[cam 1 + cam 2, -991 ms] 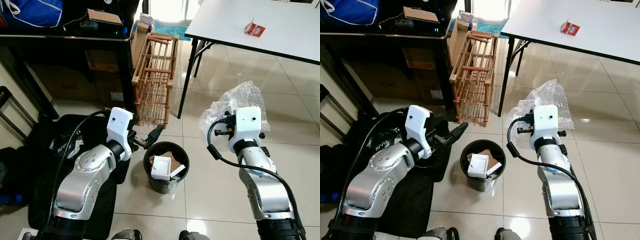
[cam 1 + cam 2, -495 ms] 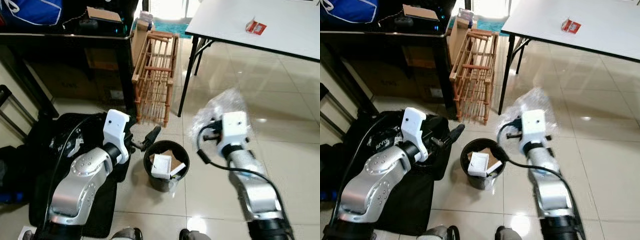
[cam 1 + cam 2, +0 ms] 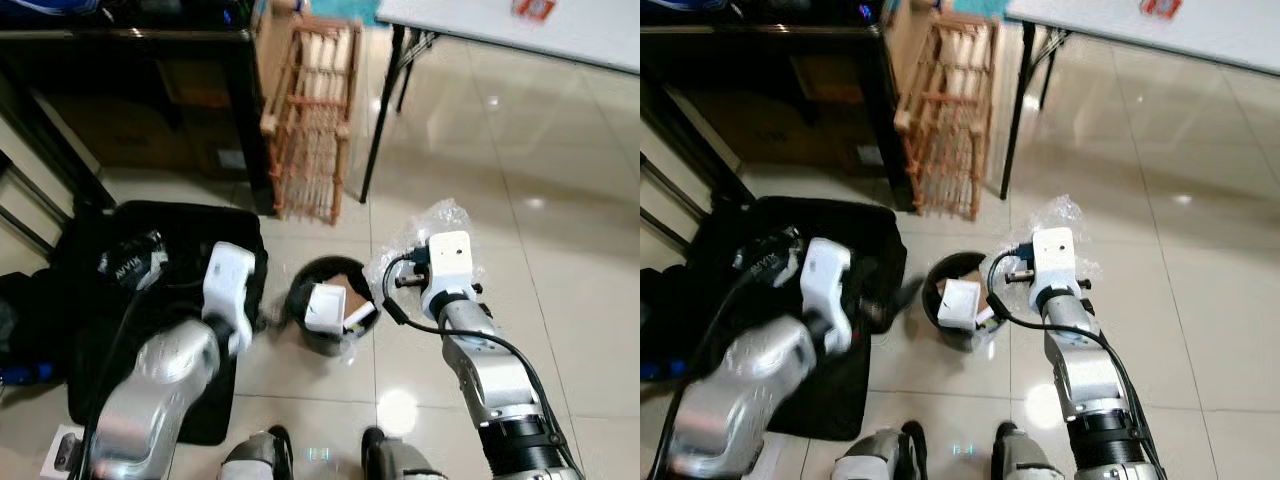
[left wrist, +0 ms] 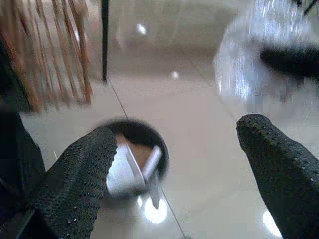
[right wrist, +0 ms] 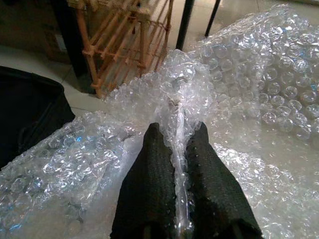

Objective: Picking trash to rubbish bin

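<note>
Bubble wrap closing in on the bin

Right hand [image 5: 178, 149], pinching the bubble wrap [image 5: 239, 114], is now dropping beside the bin [image 3: 330, 318]; left hand [image 4: 174, 164] is gaping open, empty.

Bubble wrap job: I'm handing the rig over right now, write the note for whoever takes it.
Right gripper: jaws shut on the bubble wrap, held beside the black bin, on its right, not over its mouth.
Left gripper: jaws open, empty, on the bin's other side.
Done: the bin holds a white box and cardboard scraps.
Left: carry the wrap over the bin mouth and release. A red-and-white pack lies on the white table.
</note>
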You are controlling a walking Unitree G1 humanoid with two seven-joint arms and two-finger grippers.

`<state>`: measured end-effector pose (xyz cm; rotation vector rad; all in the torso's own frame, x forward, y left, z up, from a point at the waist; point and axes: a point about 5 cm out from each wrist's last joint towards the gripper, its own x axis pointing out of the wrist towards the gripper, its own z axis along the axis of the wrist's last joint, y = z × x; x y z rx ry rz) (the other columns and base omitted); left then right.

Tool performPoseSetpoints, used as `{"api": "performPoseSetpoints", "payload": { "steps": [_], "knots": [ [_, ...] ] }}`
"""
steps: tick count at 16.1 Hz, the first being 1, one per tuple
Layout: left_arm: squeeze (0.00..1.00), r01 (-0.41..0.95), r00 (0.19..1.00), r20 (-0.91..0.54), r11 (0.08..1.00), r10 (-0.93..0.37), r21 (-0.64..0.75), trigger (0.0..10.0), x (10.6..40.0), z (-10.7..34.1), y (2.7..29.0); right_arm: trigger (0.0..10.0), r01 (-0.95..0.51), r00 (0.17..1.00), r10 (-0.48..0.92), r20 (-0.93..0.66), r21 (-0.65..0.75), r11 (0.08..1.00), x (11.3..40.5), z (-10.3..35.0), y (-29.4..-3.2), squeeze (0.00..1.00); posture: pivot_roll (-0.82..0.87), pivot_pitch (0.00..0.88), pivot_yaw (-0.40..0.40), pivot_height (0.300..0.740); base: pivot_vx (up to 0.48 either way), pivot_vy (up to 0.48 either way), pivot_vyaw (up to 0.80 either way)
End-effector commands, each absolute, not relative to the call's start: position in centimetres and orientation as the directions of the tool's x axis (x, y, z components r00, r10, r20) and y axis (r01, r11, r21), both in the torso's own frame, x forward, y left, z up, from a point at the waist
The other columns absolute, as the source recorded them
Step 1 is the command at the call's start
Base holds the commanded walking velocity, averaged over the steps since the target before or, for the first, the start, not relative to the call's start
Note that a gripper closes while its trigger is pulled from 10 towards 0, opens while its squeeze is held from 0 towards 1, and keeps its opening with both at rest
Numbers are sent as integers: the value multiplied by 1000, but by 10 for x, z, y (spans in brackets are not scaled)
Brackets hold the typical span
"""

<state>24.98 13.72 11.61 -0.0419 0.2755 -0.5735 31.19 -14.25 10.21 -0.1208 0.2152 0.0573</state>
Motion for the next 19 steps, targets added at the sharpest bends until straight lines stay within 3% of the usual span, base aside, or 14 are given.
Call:
{"api": "performPoseSetpoints", "payload": {
  "steps": [1,5,9,19],
  "knots": [
    [0,550,790,-250,827,-560,-116,10000,244,117,137,10000,-57,971,27,-238,-117,991,308,95,-146,0,68,336,32,740,0,0,0],
    [0,592,738,-323,798,-592,-111,10000,221,105,144,10000,-45,964,9,-267,-128,991,301,87,-156,0,68,409,35,740,0,0,0],
    [0,598,730,-323,791,-603,-125,10000,217,103,140,10000,-55,963,20,-269,-124,991,303,89,-154,0,61,434,33,740,0,0,0],
    [0,615,719,-319,779,-618,-122,10000,214,104,134,10000,-77,958,42,-285,-113,991,294,85,-154,0,51,438,29,740,342,0,0]
  ]
}}
